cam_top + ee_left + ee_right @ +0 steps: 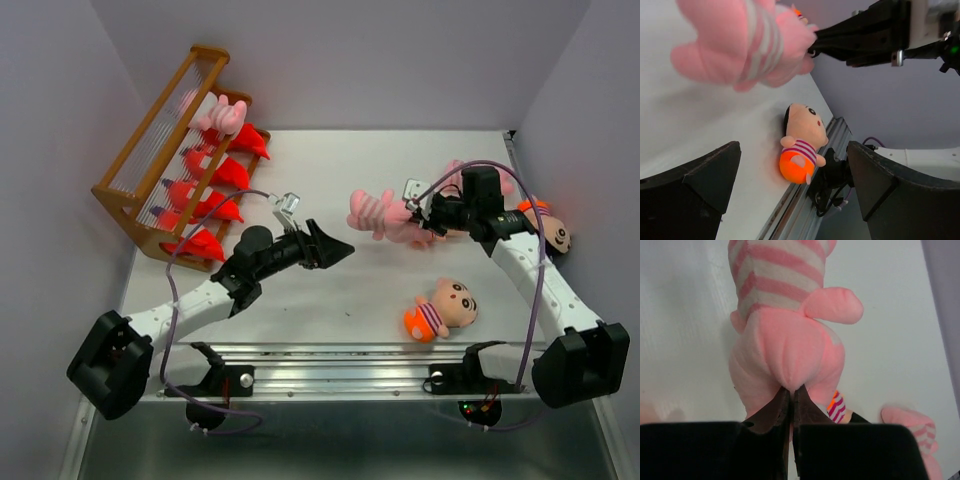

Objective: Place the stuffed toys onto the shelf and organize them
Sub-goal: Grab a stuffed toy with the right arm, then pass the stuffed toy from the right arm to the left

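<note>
My right gripper (420, 221) (791, 390) is shut on a pinch of plush at the rear of a pink striped pig (375, 212) (785, 340) near the table's middle. The same pig (740, 45) fills the top of the left wrist view. My left gripper (338, 250) (795, 185) stands open and holds nothing, just left of the pig. A boy doll (442, 309) (802, 145) lies near the front rail. The shelf (150, 170) stands at the back left, holding several red monsters (222, 172) and a pink pig (224, 114).
A second boy doll (548, 231) lies by the right wall behind my right arm, and another pink pig (455, 176) (912, 425) lies partly hidden beside it. A metal rail (340, 362) runs along the table's near edge. Walls close in the left, back and right sides.
</note>
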`<state>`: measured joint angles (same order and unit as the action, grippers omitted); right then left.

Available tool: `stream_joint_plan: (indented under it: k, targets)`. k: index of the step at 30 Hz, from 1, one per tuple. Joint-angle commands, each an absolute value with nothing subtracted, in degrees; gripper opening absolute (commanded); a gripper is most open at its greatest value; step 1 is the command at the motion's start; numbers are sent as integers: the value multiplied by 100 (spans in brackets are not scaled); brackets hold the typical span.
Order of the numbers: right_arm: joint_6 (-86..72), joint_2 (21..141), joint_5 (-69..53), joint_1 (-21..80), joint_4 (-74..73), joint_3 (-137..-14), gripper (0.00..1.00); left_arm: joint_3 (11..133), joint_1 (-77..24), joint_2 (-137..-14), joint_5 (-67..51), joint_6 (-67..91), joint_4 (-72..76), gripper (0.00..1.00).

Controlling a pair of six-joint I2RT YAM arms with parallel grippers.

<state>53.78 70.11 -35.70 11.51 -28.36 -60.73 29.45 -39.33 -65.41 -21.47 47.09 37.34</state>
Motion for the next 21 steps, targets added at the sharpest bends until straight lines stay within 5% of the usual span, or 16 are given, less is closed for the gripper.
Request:
stream_joint_plan:
  k: [1,16,20,21]
  targets:
    - [6680,6461,-4138,1187,-4172,-5950,1,3357,-4087,-6793,-2592,4035,4421,99]
    - [6267,5765,-6036,1187,-5730,-6003,1,3480,-4649,-7224,-2364,3454,4271,99]
    - [5987,5775,-6021,1187,-5390,-5819,1,3621,-4842,-7373,-2592,3340,4482,76]
    - [5629,5748,-5942,1187,-5231,-5757,1,3665,-4860,-7409,-2654,3322,4517,56]
